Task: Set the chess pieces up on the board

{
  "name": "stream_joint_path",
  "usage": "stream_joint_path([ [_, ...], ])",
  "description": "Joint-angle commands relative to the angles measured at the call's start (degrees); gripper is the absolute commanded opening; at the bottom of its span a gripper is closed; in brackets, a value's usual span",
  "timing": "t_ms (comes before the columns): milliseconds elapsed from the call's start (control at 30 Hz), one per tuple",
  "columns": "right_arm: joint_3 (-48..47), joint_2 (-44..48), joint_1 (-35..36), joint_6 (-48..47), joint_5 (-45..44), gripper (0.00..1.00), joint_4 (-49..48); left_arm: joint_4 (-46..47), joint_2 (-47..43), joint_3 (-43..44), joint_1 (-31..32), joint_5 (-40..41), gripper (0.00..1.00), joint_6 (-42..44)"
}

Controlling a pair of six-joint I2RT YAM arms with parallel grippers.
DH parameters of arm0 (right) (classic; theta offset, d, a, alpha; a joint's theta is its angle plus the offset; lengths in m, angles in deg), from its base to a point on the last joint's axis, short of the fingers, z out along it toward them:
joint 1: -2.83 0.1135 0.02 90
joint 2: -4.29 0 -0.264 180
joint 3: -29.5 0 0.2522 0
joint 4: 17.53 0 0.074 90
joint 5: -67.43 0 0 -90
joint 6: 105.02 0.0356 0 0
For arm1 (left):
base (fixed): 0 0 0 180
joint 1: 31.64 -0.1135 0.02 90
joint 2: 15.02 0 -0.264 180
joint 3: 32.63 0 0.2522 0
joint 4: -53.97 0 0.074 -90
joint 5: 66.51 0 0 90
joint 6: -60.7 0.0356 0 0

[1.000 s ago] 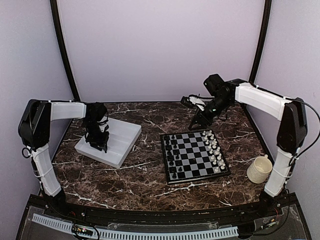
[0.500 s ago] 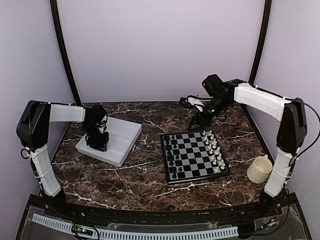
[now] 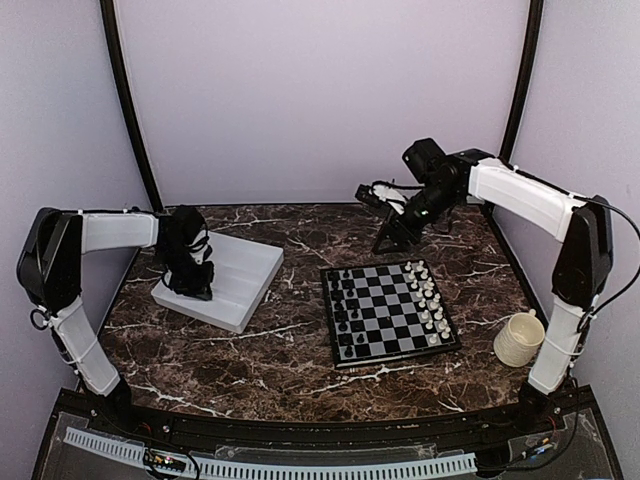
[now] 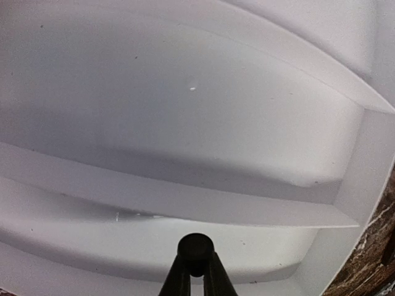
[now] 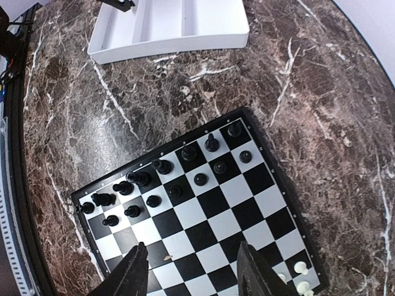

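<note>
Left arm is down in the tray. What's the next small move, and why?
Probably lift straight up. The left gripper is shut on a black chess piece, its round head pinched between the fingertips, low inside the white tray. Rising first should clear the tray's divider and walls before carrying the piece across to the board.

White-shelled arms with black joints and slim black fingers.
</note>
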Motion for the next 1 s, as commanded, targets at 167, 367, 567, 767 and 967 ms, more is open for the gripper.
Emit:
stream_joint_path([
  [167,-7.50,-1.19,-0.63,8.64,-12.46,0.99,-5.81,-2.38,-11.34,5.12,2.83,-22.10,0.01,13.99],
  [367,-14.13,-11.22,-7.57,9.58,6.60,0.99,5.42,-2.06,-10.64,10.20,10.32,-31.59,0.01,15.98],
  [567,-7.31,-1.01,-1.02,-5.49,8.53,0.87,0.74,-3.51,-7.70,13.71,15.04,-42.38,0.01,16.35],
  [767,2.57,5.71,11.87,-19.31,-0.85,0.61,-2.31,-5.24,-4.91,13.89,19.22,-48.35,0.01,16.97],
  [967,1.52,3.43,20.42,-23.09,-7.21,0.55,-1.95,-4.66,-3.16,11.52,22.17,-54.29,0.02,17.97],
])
